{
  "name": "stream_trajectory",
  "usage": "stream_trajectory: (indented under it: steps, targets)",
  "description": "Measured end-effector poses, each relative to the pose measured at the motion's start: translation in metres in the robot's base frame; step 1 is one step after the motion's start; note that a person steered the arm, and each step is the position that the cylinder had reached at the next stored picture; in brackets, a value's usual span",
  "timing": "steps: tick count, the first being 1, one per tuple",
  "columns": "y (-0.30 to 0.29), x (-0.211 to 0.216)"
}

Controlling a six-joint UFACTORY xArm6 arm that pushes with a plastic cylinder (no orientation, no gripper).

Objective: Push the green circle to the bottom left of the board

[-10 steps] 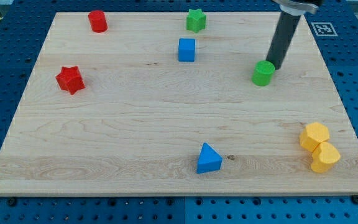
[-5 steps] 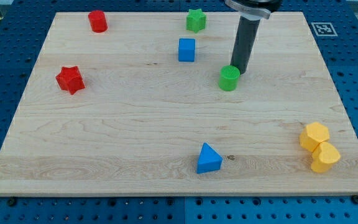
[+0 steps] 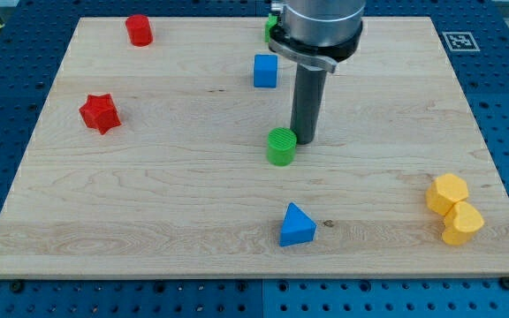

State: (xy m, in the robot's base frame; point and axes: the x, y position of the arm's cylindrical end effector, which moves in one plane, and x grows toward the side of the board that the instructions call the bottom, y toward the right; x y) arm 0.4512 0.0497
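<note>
The green circle (image 3: 281,146) is a short green cylinder near the middle of the wooden board (image 3: 148,194). My tip (image 3: 304,140) is right beside it, touching its upper right side. The dark rod rises from there to the view's top, where the arm's head hides most of the green star (image 3: 269,26).
A blue cube (image 3: 265,71) sits above the circle. A blue triangle (image 3: 296,224) lies below it near the bottom edge. A red star (image 3: 99,113) is at the left, a red cylinder (image 3: 139,30) at the top left. Two yellow blocks (image 3: 453,208) sit at the bottom right.
My tip has moved left and down across the board, pushing the green circle from the right part to near the middle. The other blocks have not moved.
</note>
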Motion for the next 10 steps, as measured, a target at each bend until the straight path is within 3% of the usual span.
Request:
stream_trajectory:
  steps: [3,7,10]
  targets:
    - [-0.035,0.049]
    - [-0.140,0.087]
    - [-0.122,0.134]
